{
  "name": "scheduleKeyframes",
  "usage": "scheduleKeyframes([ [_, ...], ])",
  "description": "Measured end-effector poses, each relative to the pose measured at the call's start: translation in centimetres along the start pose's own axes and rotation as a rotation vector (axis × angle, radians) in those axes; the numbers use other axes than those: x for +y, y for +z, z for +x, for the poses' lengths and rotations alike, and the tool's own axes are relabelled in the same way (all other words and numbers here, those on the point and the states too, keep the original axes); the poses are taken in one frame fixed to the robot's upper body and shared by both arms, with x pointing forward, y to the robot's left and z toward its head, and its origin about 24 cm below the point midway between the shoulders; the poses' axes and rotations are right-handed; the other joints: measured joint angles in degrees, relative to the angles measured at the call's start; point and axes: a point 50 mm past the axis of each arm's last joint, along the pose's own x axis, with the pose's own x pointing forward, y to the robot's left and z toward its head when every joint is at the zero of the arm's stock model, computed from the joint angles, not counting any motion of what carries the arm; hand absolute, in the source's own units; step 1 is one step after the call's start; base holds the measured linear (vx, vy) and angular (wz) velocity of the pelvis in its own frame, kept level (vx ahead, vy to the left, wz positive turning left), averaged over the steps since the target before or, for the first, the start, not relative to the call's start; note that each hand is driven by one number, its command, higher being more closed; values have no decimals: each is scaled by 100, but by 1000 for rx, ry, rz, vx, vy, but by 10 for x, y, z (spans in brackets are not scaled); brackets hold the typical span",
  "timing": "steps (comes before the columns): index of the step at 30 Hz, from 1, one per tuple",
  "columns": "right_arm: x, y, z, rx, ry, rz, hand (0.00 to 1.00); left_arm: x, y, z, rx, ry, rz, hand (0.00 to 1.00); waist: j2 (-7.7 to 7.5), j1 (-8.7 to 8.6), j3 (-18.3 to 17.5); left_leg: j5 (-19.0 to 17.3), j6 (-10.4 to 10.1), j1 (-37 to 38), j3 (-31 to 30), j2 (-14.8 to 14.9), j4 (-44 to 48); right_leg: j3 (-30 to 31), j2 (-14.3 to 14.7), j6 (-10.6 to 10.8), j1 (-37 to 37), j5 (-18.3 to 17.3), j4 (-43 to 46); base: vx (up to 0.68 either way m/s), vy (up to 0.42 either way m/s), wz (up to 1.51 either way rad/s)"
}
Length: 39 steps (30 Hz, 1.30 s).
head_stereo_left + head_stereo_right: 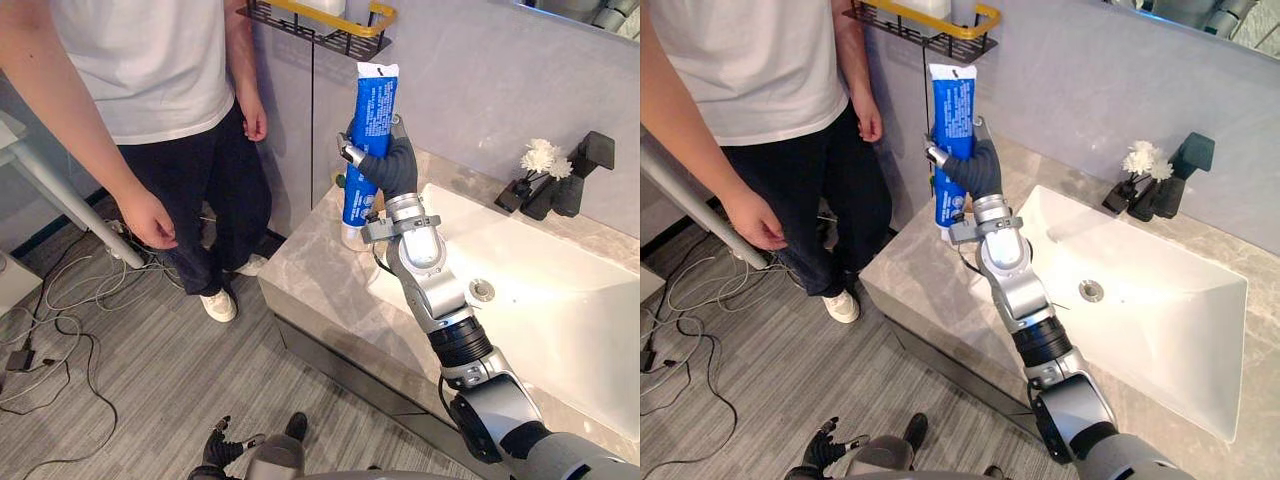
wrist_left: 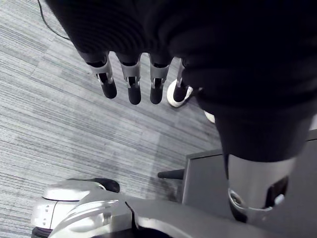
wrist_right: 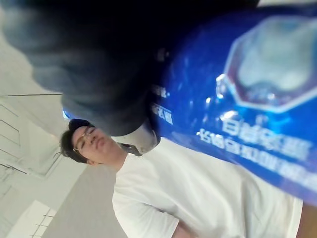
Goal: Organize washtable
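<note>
Right hand [image 1: 392, 165]: raised at 12 o'clock of the head views, above the washtable's near-left corner; fingers and thumb clamped around the middle of the toothpaste tube.
Toothpaste tube [image 1: 370, 105]: large, blue, with white print; held nearly upright, flat crimped end at the top, white cap at the bottom. Whether the cap touches the countertop cannot be told.
Left hand [image 2: 132, 82]: low, at 6 to 7 o'clock of the head views, over the floor; fingers straight, side by side and slightly apart, holding nothing.
Washtable [image 1: 320, 285]: grey stone-patterned top running from the centre toward 4 o'clock; its left corner lies just below the held tube.
Sink [image 1: 570, 320]: white rectangular basin sunk in the top, at 3 o'clock of the right arm; a round drain [image 1: 482, 290] sits in its bottom.
Faucet [image 1: 572, 182]: black and angular, on the back ledge at 2 o'clock, with a white flower [image 1: 543, 157] just beside it.
Wire shelf [image 1: 318, 27]: black with a yellow front rail, fixed to the wall at 12 o'clock, above the tube's top end and apart from it.
Person [image 1: 150, 70]: in a white T-shirt and dark trousers, standing at 10 o'clock beside the washtable's left end, arms hanging, one hand [image 1: 150, 218] relaxed.
Floor [image 1: 160, 380]: grey plank pattern.
</note>
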Motion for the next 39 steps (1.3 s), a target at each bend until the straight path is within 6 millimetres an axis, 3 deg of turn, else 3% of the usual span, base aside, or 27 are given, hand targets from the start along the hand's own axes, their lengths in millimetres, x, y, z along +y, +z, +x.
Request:
scheduleKeyframes([
  [13,-53,17,7,-64,-135,-200,100,0,-2,-1,5,0,0,0,-3,-43,-12,10,10,3,-7,-8,-5,-3,-2,7,0,-5,-5,0,0,0],
  [25,-49,32,24,-123,-115,-217,100,-1,-5,-1,20,-4,1,0,-1,-34,-94,24,12,-113,-34,-14,-12,-15,-4,16,-108,-10,-5,0,0,0],
  [35,-43,28,36,-97,-93,-229,100,-1,-5,-1,18,-3,-6,0,-3,-5,-97,51,6,-190,-183,-36,-11,-188,-4,22,-108,-16,-8,-8,-7,8],
  [39,-43,15,38,-35,-85,-243,100,-1,-5,-1,19,-3,-12,0,-3,22,-96,64,7,-209,-223,-41,-11,-209,-2,22,-108,-19,-4,-17,-5,4],
])
